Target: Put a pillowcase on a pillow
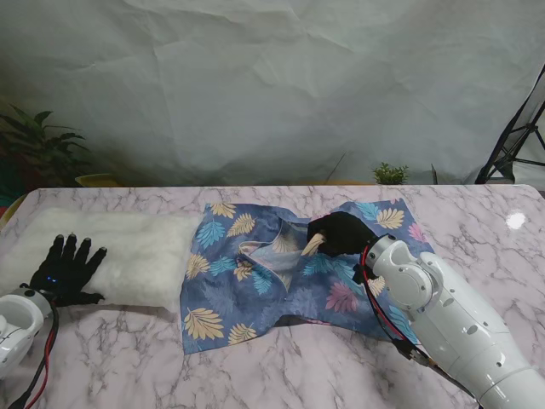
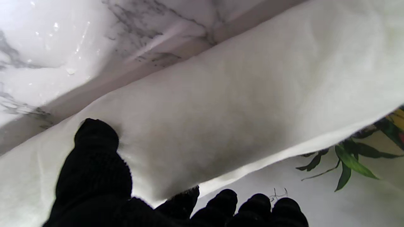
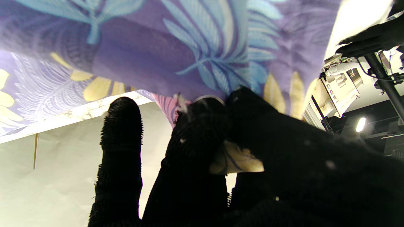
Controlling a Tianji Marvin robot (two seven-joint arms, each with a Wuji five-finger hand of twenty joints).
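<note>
Pillow [image 1: 128,251] lies on worktop [image 1: 477,221] at my left, touching pillowcase [image 1: 255,290] spread mid-worktop. Left hand [image 1: 66,271] rests flat on pillow's near edge, fingers [image 2: 94,157] splayed, gripping nothing. Right hand [image 1: 339,233] on pillowcase, fingers [image 3: 202,132] pinched on fabric, prob. the opening's edge.

I work in what looks like a staged recording studio: a marble-patterned table [image 1: 281,375] stands before a crinkled white backdrop sheet [image 1: 272,85] filling the upper frame, a black stand leg [image 1: 511,141] at the upper right, and potted plants [image 1: 38,141] at the left edge.
</note>
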